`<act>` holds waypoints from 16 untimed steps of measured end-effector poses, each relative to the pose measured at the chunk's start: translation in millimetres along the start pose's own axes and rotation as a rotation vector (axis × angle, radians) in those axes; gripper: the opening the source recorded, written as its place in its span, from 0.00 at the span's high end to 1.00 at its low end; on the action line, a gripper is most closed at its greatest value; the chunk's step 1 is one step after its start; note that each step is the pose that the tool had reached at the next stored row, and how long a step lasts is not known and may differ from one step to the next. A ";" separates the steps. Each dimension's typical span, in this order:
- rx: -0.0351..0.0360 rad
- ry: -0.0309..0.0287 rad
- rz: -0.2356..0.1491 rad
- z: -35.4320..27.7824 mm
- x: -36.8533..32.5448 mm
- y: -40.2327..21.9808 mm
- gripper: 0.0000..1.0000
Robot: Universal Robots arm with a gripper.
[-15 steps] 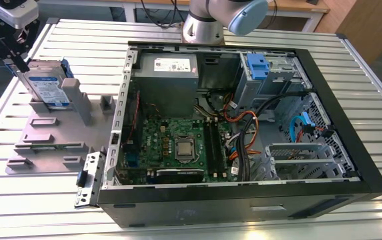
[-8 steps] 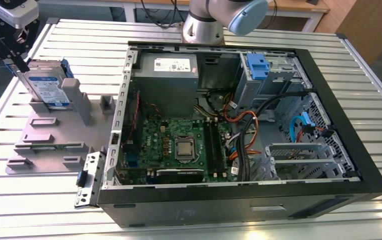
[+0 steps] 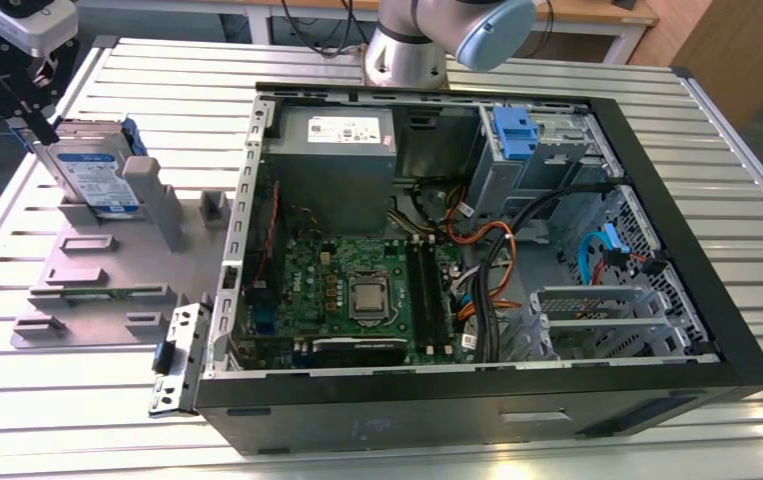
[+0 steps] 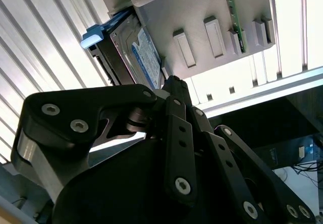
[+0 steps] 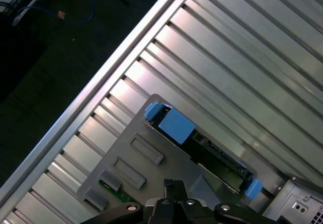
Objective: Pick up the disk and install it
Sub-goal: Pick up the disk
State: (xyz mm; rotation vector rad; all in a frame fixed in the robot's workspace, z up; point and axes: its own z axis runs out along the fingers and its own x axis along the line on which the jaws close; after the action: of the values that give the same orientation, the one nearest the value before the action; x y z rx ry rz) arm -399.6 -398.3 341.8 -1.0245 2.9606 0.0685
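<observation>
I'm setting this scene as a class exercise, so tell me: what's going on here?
A robot arm's gripper hangs right at the top edge of the disk, which stands on edge in a grey holder on the table, at the exterior view's left of the open computer case. The disk is not yet installed.

Shiny metal table (image 3: pixel 74 400), matt plastic holder (image 3: pixel 94 268), plastic disk bracket (image 5: pixel 171 124)

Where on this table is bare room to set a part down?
Bare slats lie between the grey fixture and the edge nearest the camera, at the exterior view's left. Crowded: inside the computer case, around the disk.
</observation>
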 end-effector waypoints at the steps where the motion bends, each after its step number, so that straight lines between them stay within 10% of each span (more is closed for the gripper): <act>1: 0.0000 0.0000 -0.001 0.0 0.0 0.0 0.89; 16: -0.0002 0.0003 -0.011 0.1 0.0 0.0 0.89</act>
State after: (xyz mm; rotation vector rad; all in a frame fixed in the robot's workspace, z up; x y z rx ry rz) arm -399.6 -398.3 341.8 -1.0403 2.9552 0.0685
